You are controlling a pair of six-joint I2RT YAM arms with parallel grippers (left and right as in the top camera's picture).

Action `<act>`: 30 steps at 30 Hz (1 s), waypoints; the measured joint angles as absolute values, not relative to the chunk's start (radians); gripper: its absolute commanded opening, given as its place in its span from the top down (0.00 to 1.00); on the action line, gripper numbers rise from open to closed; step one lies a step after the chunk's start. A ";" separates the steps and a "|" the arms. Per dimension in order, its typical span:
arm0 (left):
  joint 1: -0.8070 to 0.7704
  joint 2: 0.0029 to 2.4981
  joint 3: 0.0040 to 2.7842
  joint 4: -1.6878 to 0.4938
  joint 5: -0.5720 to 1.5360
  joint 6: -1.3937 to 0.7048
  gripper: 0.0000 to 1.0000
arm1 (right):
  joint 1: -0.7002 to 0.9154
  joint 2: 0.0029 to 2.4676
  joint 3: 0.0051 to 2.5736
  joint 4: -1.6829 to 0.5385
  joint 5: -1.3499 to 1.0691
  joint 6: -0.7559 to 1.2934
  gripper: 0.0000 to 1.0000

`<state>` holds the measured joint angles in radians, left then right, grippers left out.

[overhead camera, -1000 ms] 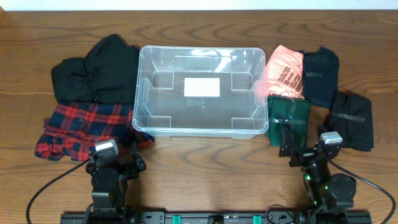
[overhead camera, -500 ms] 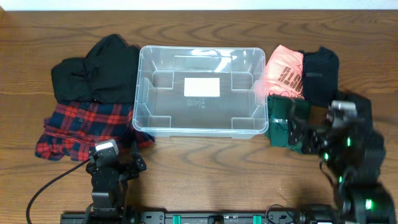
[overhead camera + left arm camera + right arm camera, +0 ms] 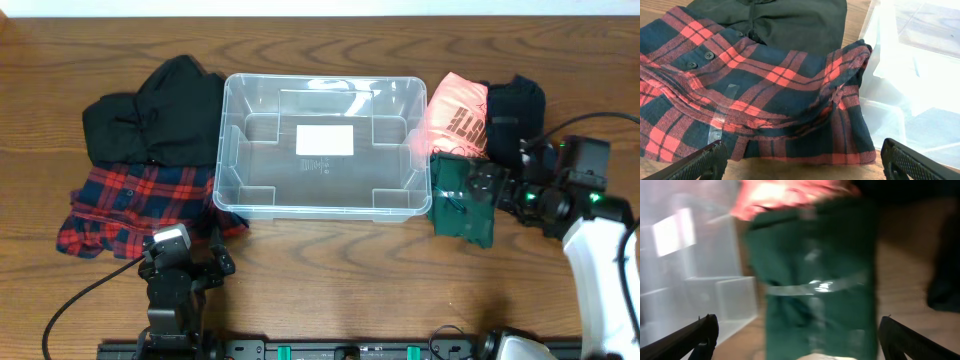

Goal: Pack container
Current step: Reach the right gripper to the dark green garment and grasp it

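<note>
Your container (image 3: 320, 145) sits mid-table. Right gripper (image 3: 797, 340) hangs over the green folded garment (image 3: 463, 198) just beside its right wall, fingers spread wide, arm reaching in from the right. Left gripper (image 3: 800, 162) sits low by the plaid shirt (image 3: 755, 95), fingers apart too.

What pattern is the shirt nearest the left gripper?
Red-and-navy plaid shirt, best in the left wrist view.

The right wrist view is smeared: we make out the green cloth (image 3: 815, 280) and pink cloth (image 3: 785, 195) only as soft shapes, the bin (image 3: 685, 260) as pale haze. In the left wrist view the plaid shirt (image 3: 755, 95) runs off the left edge, the bin off the right. Overhead, the right arm (image 3: 600, 260) covers part of the black clothes (image 3: 515, 100).
</note>
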<state>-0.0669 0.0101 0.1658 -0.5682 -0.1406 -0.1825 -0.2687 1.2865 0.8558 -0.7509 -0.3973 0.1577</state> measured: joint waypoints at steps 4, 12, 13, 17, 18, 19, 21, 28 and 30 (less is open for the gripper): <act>-0.067 0.010 0.166 -0.568 -0.141 -0.183 0.02 | -0.334 1.380 0.856 -0.746 -0.411 0.126 0.01; -0.067 0.010 0.166 -0.568 -0.141 -0.183 0.02 | -0.343 1.579 0.856 -0.667 -0.420 0.089 0.05; -0.067 0.010 0.166 -0.568 -0.141 -0.183 0.02 | -0.342 1.599 0.856 -0.665 -0.424 0.084 0.06; -0.067 0.010 0.166 -0.568 -0.141 -0.183 0.02 | -0.325 1.645 0.856 -0.643 -0.442 0.065 0.15; -0.067 0.010 0.166 -0.568 -0.141 -0.183 0.02 | -0.316 1.650 0.856 -0.633 -0.453 0.059 0.17; -0.067 0.010 0.166 -0.568 -0.141 -0.183 0.02 | -0.307 1.655 0.856 -0.625 -0.462 0.058 0.21; -0.067 0.010 0.166 -0.568 -0.141 -0.183 0.02 | -0.286 1.663 0.856 -0.605 -0.477 0.045 0.34; -0.067 0.010 0.166 -0.568 -0.141 -0.183 0.02 | -0.245 1.676 0.856 -0.598 -0.471 0.025 0.81; -0.067 0.010 0.166 -0.568 -0.141 -0.183 0.02 | -0.245 1.673 0.856 -0.610 -0.473 0.036 0.84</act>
<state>-0.0669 0.0101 0.1658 -0.5682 -0.1406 -0.1825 -0.2455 1.6733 0.8562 -0.6098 -0.4728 0.0357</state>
